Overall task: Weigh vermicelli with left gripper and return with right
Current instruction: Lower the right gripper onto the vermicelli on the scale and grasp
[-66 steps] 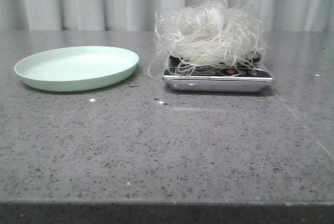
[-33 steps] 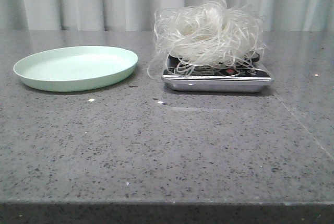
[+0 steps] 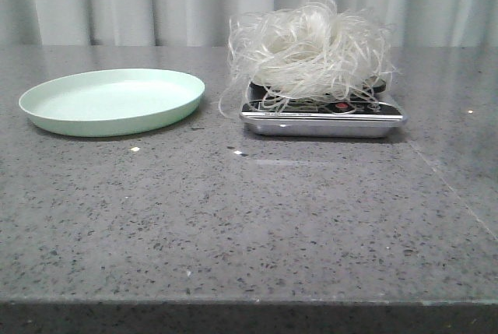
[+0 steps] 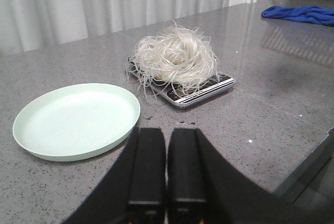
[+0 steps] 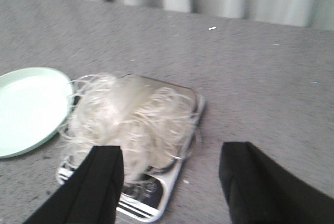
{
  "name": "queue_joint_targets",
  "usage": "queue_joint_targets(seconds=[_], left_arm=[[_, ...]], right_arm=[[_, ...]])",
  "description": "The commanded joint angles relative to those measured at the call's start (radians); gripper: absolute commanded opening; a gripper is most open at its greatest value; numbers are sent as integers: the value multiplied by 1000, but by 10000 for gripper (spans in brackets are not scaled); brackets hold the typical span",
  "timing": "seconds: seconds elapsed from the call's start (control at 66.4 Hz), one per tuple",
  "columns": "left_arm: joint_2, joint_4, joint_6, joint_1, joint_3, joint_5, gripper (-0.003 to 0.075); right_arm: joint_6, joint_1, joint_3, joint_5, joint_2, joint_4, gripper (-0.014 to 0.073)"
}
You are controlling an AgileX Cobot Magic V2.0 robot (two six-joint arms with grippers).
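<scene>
The vermicelli (image 3: 310, 47) is a fluffy whitish tangle piled on a small silver and black scale (image 3: 323, 115) at the back middle of the table. The pale green plate (image 3: 111, 101) lies empty to its left. Neither gripper shows in the front view. In the left wrist view my left gripper (image 4: 166, 138) is shut and empty, hanging near the plate's rim (image 4: 125, 135), well short of the vermicelli (image 4: 175, 57). In the right wrist view my right gripper (image 5: 172, 156) is open and empty, above and close to the vermicelli (image 5: 130, 119) and scale (image 5: 172, 182).
A blue cloth (image 4: 302, 14) lies at the table's far end in the left wrist view. A few small white crumbs (image 3: 135, 149) dot the grey stone table in front of the plate. A pale curtain hangs behind the table.
The plate, scale and vermicelli appear to drift slightly left in the front view. Nothing was taken hold of or let go.
</scene>
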Motion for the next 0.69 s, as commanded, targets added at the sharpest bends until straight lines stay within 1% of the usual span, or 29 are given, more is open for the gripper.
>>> queue_joint_targets(seconds=[0.0,0.136,0.467,0.678], left_arm=[[14,-8,-8,4,-24,-84,127],[14,-8,-8,4,-24,-84,127],[14,-8,-8,4,-24,-84,127],[14,-8,-8,4,-24,-84,127]], right_arm=[[-12,64,-107,-51,106,4,515],[-12,106,-198,-26,246,3,515],[-13,112,-426,134,567,-19,515],[-13,114,-476,200,704,-59,515]])
